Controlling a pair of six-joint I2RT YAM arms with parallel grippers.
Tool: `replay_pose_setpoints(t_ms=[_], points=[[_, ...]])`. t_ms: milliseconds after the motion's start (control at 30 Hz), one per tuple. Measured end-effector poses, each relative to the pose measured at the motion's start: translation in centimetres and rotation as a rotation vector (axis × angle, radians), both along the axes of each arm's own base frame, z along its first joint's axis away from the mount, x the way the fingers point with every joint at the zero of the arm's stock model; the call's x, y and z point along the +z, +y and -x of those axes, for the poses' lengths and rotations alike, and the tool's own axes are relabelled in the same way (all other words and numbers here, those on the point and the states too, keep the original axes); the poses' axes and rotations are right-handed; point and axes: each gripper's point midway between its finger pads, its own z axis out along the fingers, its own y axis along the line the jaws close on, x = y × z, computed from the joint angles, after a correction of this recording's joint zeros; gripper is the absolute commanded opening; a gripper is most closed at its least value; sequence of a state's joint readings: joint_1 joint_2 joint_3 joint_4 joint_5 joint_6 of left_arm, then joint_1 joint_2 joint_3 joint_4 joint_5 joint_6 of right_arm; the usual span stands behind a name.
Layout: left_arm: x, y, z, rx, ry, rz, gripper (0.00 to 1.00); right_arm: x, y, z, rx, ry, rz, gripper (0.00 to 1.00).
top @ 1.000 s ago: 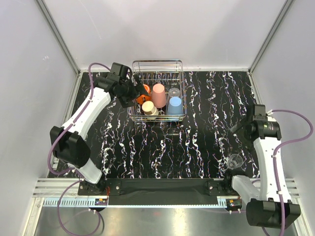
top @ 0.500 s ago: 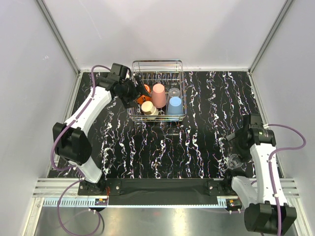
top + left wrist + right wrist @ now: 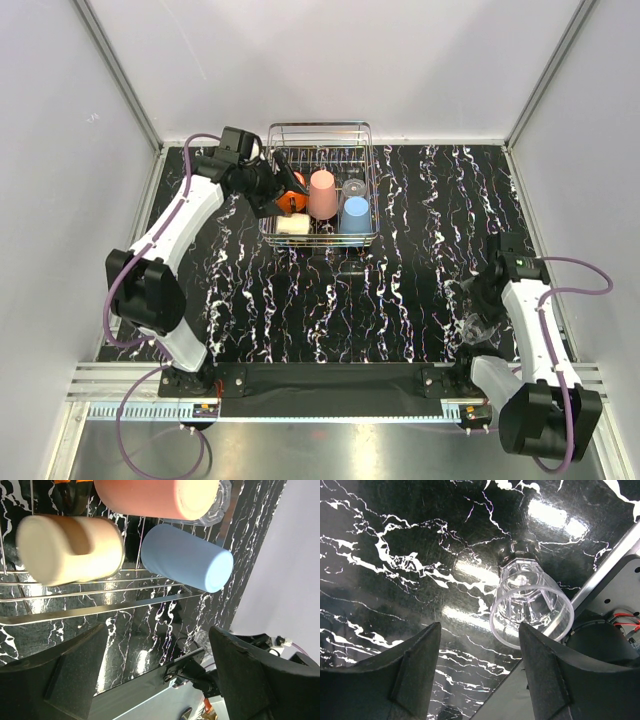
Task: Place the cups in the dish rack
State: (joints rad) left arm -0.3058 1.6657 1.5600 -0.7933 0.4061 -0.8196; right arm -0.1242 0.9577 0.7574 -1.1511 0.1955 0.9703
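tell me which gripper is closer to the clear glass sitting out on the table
Right. The right gripper hangs just above the clear glass at the near right; the left gripper is far off, at the dish rack's left side.

Dish rack (image 3: 320, 126) at far centre of table (image 3: 420, 250), w/ five cups in it; one glass out on near R side.
In rack: mug (image 3: 293, 197) at L, tumbler (image 3: 322, 193) just R of it in the middle, rack glass (image 3: 353, 187) at R beside tumbler. Front-R cup (image 3: 355, 213) sits just before that glass. Front-L cup (image 3: 292, 225) lies on its side before the mug. Loose glass (image 3: 484, 326) on table, well apart from rack, near R edge.
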Motion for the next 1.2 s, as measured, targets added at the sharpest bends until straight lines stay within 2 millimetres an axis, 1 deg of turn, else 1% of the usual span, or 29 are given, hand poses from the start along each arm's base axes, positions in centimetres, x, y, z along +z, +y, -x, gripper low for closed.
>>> replay_pose_setpoints(t_ms=[100, 200, 267, 433, 633, 767, 867, 900, 967, 1100, 1133, 1200], points=[[0.1, 0.2, -0.1, 0.003, 0.0, 0.008, 0.87, -0.2, -0.1, -0.2, -0.001, 0.004, 0.003, 0.66], [-0.1, 0.4, -0.2, 0.007, 0.005, 0.012, 0.87, -0.3, -0.1, -0.3, -0.001, 0.012, 0.004, 0.65], [-0.3, 0.6, -0.2, 0.012, 0.01, 0.011, 0.87, -0.4, -0.1, -0.3, 0.003, 0.019, 0.004, 0.61], [-0.3, 0.8, -0.3, 0.017, 0.01, 0.012, 0.87, -0.6, -0.3, -0.4, 0.013, 0.031, 0.013, 0.59], [-0.3, 0.9, -0.4, 0.018, 0.009, 0.011, 0.86, -1.0, -0.6, -0.3, 0.026, 0.062, 0.024, 0.53], [-0.3, 0.9, -0.4, 0.018, 0.009, 0.011, 0.86, -1.3, -0.6, -0.3, 0.034, 0.076, 0.026, 0.52], [-0.3, 0.9, -0.4, 0.019, 0.009, 0.011, 0.86, -1.6, -0.6, -0.5, 0.053, 0.094, 0.02, 0.45], [-0.3, 0.9, -0.4, 0.019, 0.009, 0.011, 0.86, -1.8, -0.6, -0.6, 0.06, 0.101, 0.018, 0.41], [-0.3, 0.9, -0.4, 0.018, 0.009, 0.011, 0.86, -2.2, -0.6, -0.7, 0.072, 0.12, 0.015, 0.4], [-0.3, 0.9, -0.4, 0.018, 0.009, 0.011, 0.87, -2.7, -0.3, -1.2, 0.091, 0.128, -0.003, 0.24], [-0.3, 0.9, -0.4, 0.018, 0.009, 0.011, 0.86, -2.8, -0.3, -1.2, 0.094, 0.131, -0.006, 0.16], [-0.3, 0.9, -0.4, 0.018, 0.008, 0.011, 0.87, -2.9, -0.3, -1.3, 0.104, 0.132, -0.007, 0.1]])
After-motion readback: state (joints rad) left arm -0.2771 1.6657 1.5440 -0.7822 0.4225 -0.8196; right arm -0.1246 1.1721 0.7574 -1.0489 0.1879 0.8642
